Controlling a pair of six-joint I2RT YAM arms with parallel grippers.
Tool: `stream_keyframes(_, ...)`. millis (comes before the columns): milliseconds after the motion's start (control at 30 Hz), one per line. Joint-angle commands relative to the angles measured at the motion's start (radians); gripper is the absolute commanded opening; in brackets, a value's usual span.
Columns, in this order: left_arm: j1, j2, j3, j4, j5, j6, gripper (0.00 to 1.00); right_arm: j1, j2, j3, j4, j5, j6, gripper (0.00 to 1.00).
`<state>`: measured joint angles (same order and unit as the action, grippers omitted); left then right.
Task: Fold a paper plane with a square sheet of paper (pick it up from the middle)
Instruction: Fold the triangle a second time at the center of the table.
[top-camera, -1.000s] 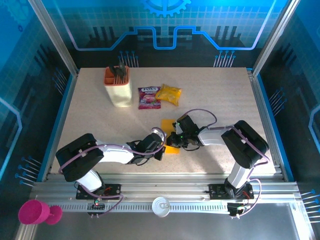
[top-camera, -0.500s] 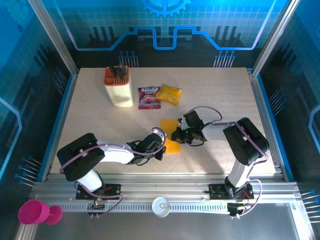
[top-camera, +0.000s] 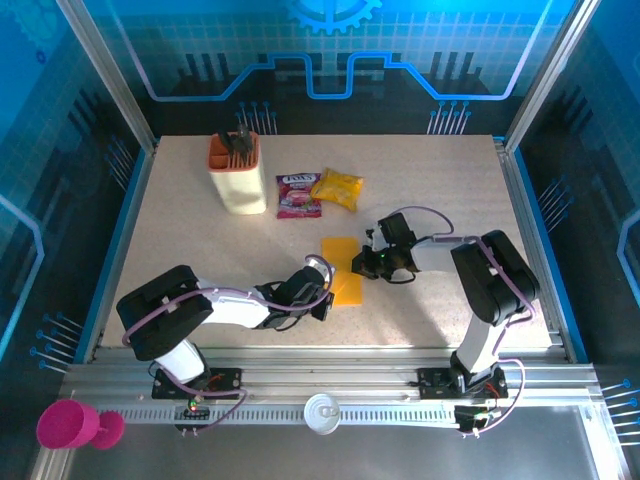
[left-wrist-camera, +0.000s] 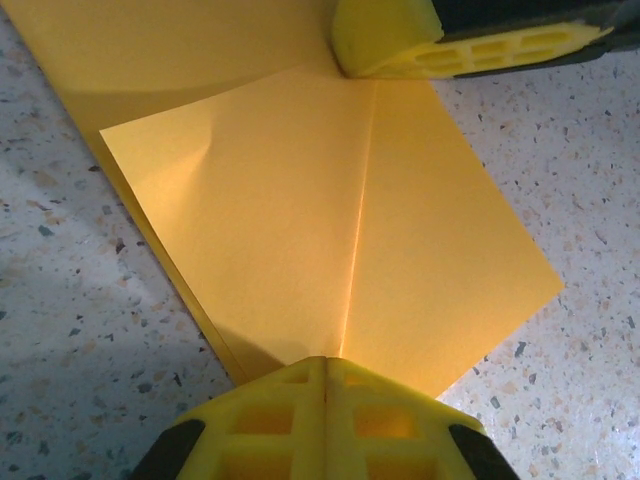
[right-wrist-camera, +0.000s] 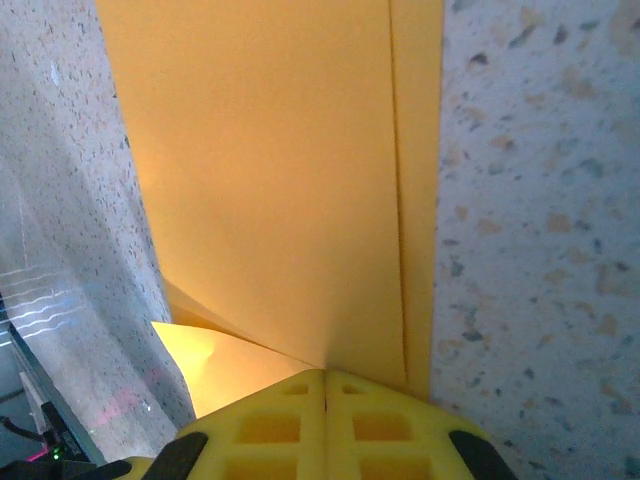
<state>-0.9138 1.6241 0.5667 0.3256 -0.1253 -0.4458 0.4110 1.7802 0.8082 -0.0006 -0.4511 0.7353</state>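
The square sheet of paper (top-camera: 343, 270) lies on the speckled table, orange-yellow and partly folded. In the left wrist view the paper (left-wrist-camera: 300, 200) shows two flaps meeting at a centre crease, with a point toward my fingers. My left gripper (left-wrist-camera: 327, 362) is shut, its tip resting on that near point; in the top view it (top-camera: 328, 301) sits at the sheet's near end. My right gripper (top-camera: 363, 265) is shut at the sheet's right edge. In the right wrist view it (right-wrist-camera: 325, 374) presses on the paper (right-wrist-camera: 270, 180) beside a long fold line. One of its fingers (left-wrist-camera: 385, 40) shows in the left wrist view.
At the back left stands a cream holder (top-camera: 238, 175) with an orange top. Beside it lie a purple-red packet (top-camera: 297, 195) and a glossy yellow snack bag (top-camera: 337, 188). Blue-edged walls ring the table. A pink cup (top-camera: 70, 425) sits off the table's front left corner.
My right gripper has drawn back to the right and slightly away, uncovering more of the sheet, which lies about as long as before. The left arm has hardly moved.
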Motion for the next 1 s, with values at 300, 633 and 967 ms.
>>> stream_keyframes(300,-0.024,0.040,-0.024,-0.163,0.043,-0.017,0.00,-0.165,-0.004,0.007,-0.073,0.095,-0.039,0.00)
stream_keyframes(633,-0.032,0.020,-0.012,-0.170,0.041,-0.047,0.00,-0.067,-0.205,-0.067,-0.055,0.063,0.018,0.00)
stream_keyframes(967,-0.032,0.008,0.025,-0.205,0.035,-0.044,0.00,0.121,-0.054,0.008,0.017,0.086,0.078,0.00)
